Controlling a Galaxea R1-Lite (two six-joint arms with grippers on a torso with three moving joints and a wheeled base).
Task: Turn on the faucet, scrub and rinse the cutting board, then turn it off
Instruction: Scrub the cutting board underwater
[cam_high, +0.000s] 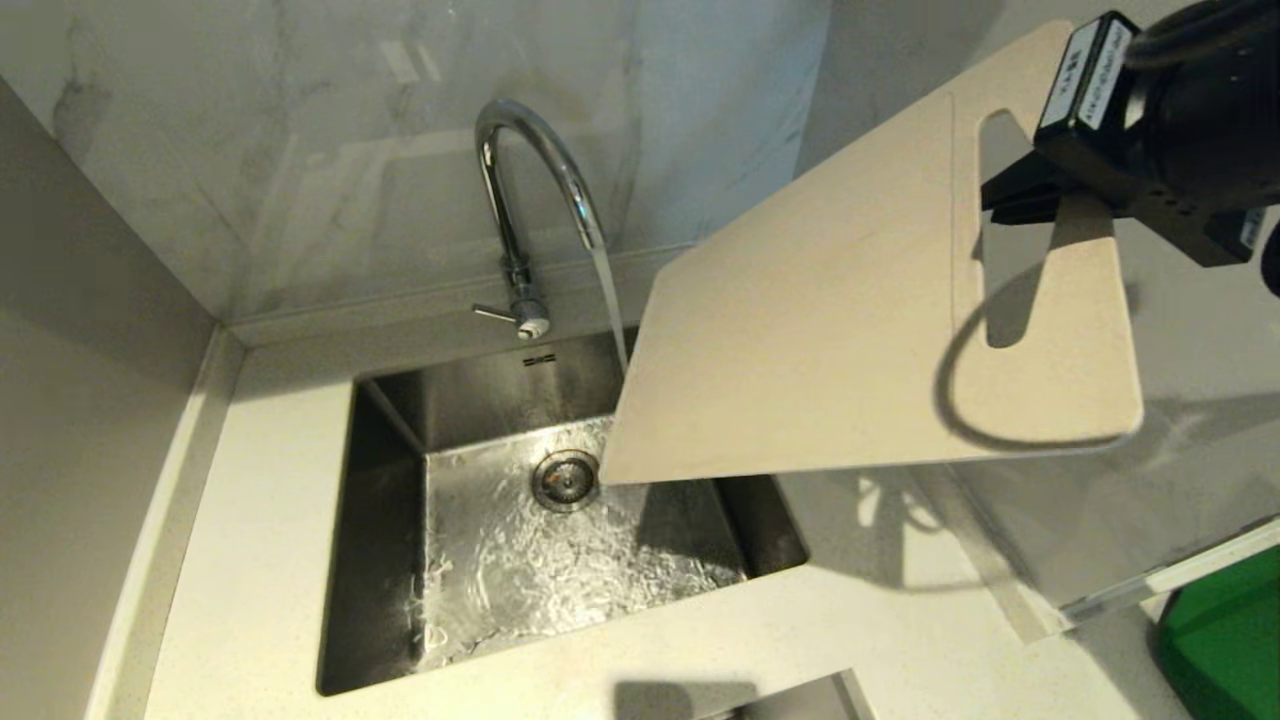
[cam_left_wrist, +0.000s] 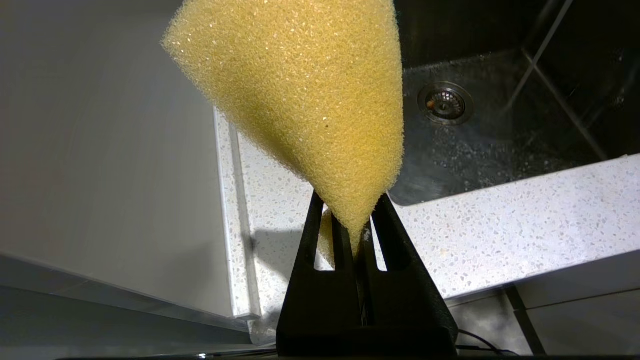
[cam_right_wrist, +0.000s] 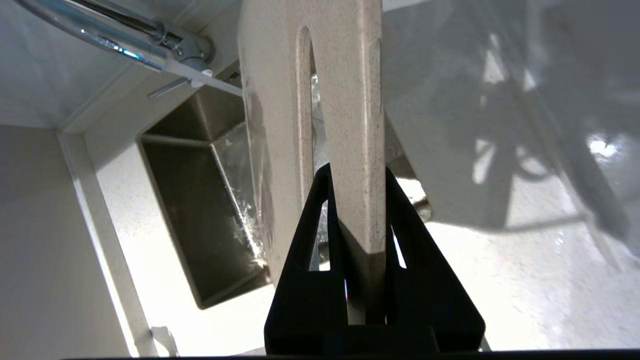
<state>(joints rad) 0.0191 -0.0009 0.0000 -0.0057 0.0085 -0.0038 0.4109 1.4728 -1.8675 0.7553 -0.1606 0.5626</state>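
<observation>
1. The cutting board (cam_high: 820, 300) hangs tilted above the sink (cam_high: 380, 560), its lower end over the basin, its slot-handle end raised.
2. My right gripper (cam_high: 1040, 185) is clamped on that handle end.
3. The faucet (cam_high: 520, 200) runs; its stream falls behind the board's lower edge.
4. My left gripper (cam_left_wrist: 357, 235) pinches a yellow sponge (cam_left_wrist: 310, 90) above the speckled counter (cam_left_wrist: 500, 230) beside the sink.

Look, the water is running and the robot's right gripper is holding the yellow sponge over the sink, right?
Not quite. The right gripper is holding the cutting board, tilted over the sink, as the head view shows. The yellow sponge is in the left gripper. The faucet water is running.
</observation>
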